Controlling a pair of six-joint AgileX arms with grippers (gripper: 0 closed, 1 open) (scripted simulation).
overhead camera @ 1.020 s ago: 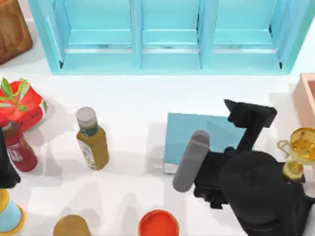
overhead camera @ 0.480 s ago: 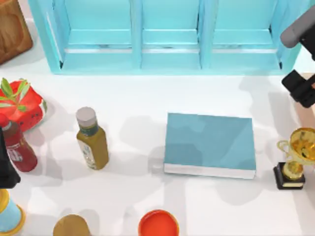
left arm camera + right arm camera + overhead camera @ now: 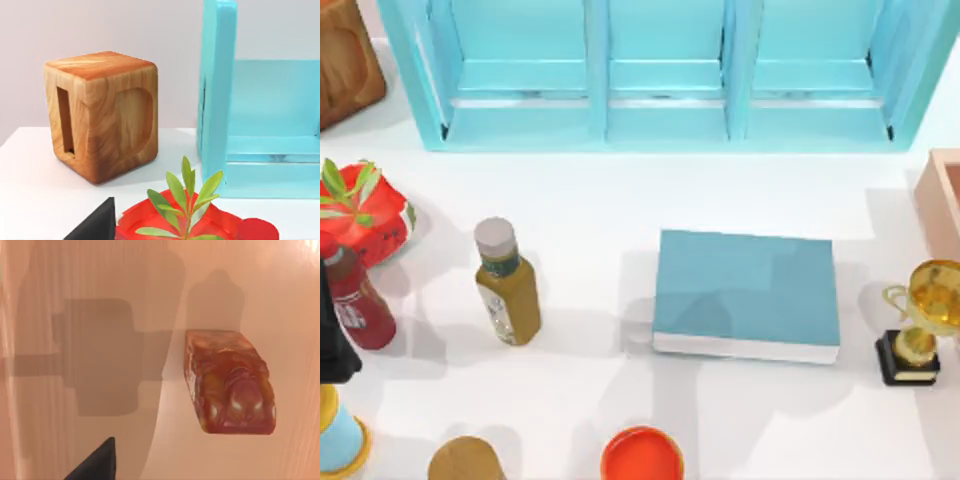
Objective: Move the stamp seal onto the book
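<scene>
The book (image 3: 745, 295) lies flat on the white table, right of the middle, with a plain teal-blue cover and white page edges along its front. The right wrist view looks down on the stamp seal (image 3: 230, 382), a marbled tan-brown and dark red block on a smooth salmon-pink surface. A dark part of my right gripper (image 3: 100, 462) shows at the edge of that view, apart from the seal. My left arm (image 3: 330, 345) is parked at the table's left edge, and a dark tip of its gripper (image 3: 97, 222) shows in the left wrist view.
A light blue shelf unit (image 3: 660, 70) spans the back. An olive-yellow bottle (image 3: 507, 285), a red sauce bottle (image 3: 355, 300) and a red plant pot (image 3: 365, 210) stand at the left. A gold trophy (image 3: 917, 320) and a pink box (image 3: 942, 200) are at the right. A wooden block (image 3: 102, 115) stands back left.
My right arm hung over the book a second ago, swung off to the far right, and has now left the top view. The book has not moved.
</scene>
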